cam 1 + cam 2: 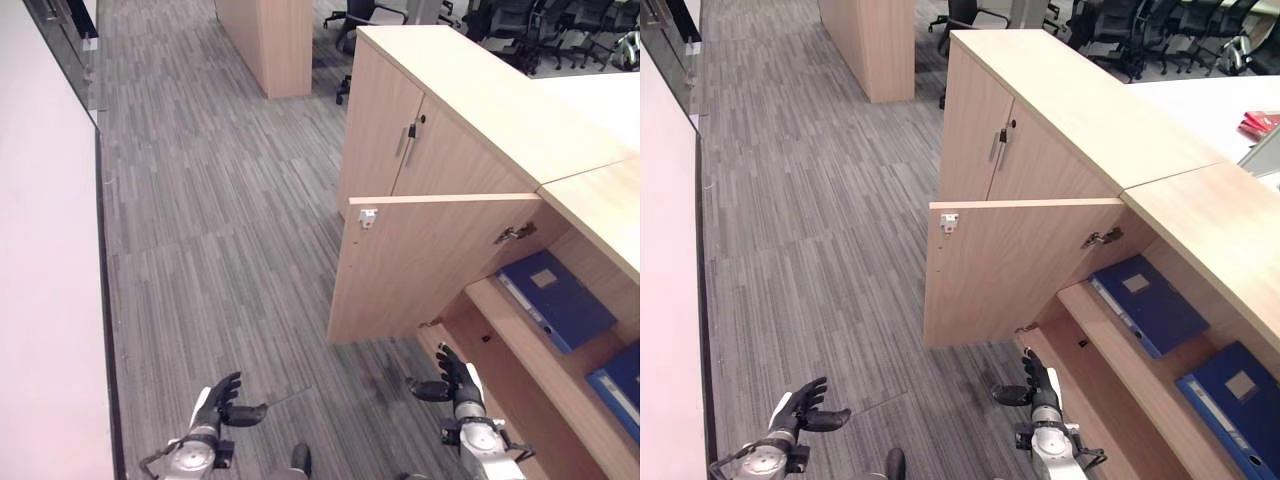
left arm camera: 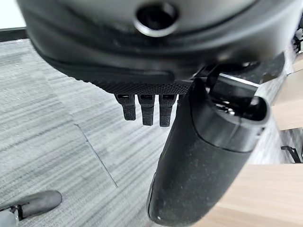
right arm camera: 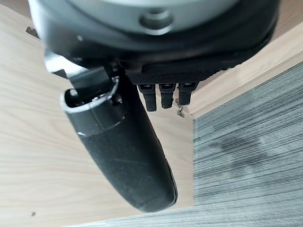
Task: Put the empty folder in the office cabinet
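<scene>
I had both hands low over the carpet with nothing in them, the left hand (image 1: 218, 400) and the right hand (image 1: 455, 380) each with fingers relaxed and spread, the right one just beside the open cabinet door (image 1: 430, 262), which I judged left the shelf free to reach. A blue folder (image 1: 556, 298) lay flat on the upper shelf (image 1: 515, 335), its long axis running slantwise from the door hinge toward the cabinet's inside; a second blue folder (image 1: 1232, 392) lay further along.

Probably an office: grey carpet floor (image 1: 220, 200), wooden cabinets (image 1: 440, 130) holding blue binders (image 1: 560, 300), swivel chairs (image 1: 365, 20) behind
</scene>
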